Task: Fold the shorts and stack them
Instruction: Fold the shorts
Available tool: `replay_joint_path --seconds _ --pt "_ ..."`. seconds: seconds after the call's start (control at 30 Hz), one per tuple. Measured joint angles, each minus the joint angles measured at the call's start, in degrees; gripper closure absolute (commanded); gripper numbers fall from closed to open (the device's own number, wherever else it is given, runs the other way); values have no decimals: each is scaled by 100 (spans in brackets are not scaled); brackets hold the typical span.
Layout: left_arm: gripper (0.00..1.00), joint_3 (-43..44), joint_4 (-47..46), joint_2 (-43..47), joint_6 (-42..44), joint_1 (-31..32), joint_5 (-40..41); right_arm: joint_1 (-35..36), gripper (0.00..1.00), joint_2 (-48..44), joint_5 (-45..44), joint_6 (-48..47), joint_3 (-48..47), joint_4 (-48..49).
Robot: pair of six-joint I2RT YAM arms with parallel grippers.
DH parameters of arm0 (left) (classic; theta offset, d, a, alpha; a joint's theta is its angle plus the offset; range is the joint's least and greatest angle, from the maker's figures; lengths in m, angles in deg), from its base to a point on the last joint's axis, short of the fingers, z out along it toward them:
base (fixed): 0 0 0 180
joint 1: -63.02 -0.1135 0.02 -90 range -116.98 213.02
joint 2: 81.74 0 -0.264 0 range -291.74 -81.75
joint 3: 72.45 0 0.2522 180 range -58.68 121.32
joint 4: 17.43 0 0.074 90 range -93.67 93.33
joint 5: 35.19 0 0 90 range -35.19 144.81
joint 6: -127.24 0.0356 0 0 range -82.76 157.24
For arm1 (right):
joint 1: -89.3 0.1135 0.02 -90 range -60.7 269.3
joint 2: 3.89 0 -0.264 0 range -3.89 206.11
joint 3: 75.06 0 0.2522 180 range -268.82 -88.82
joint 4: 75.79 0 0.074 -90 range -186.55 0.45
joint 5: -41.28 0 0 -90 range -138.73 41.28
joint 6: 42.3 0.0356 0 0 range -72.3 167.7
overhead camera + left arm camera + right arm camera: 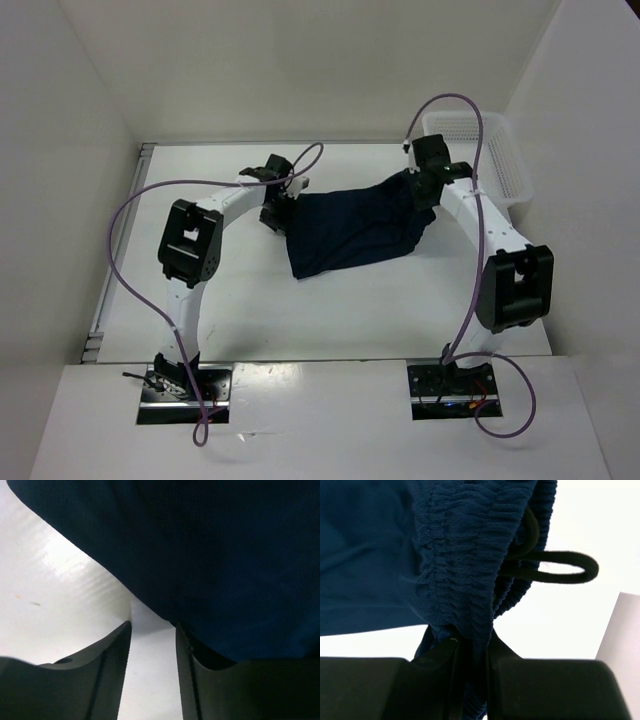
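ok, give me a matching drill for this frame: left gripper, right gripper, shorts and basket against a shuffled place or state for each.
Column 1
1. left gripper
2. right gripper
3. shorts
4. basket

Column 2
A. at the far right corner of the table
B. shut on the gathered waistband
C. open, bare table showing in the gap
D. lying mid-table between both grippers

Pairs: 1-C; 2-B; 3-D; 4-A
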Motion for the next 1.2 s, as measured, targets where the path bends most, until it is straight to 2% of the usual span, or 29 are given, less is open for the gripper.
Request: replay_joint_path --seconds 0.13,0.27,0.4,0.53,0.67,0.87,1.07,1.1,1.13,1.17,1.2 --pt "59 155 -44 -116 -7 -9 -2 466 100 142 -157 173 -433 -122" --pt "68 295 -83 -219 -7 -35 -68 1473 100 461 -256 330 -785 -142" --pt "72 358 -116 -262 -7 -50 -92 2295 100 1016 -179 533 -1005 -138" --pt "73 363 -122 -264 -17 -57 -90 2594 100 1572 -109 841 -1281 -203" --pt "79 354 -133 -264 -28 -76 -105 2743 100 2026 -107 1115 -1805 -229" --pt "96 328 -190 -258 -31 -105 -271 2981 100 2319 -146 1412 -2503 -254" --pt "97 317 -210 -258 -26 -125 -385 3139 100 2352 -197 1554 -2605 -262" --pt "92 317 -212 -258 -28 -131 -398 3180 99 2389 -192 1572 -2625 -260" --pt "90 317 -212 -258 -28 -133 -409 3230 94 2435 -188 1580 -2634 -247" --pt "86 315 -214 -258 -31 -144 -411 3279 81 2487 -166 1589 -2638 -247" --pt "82 313 -221 -258 -28 -155 -435 3324 76 2535 -136 1593 -2640 -247"
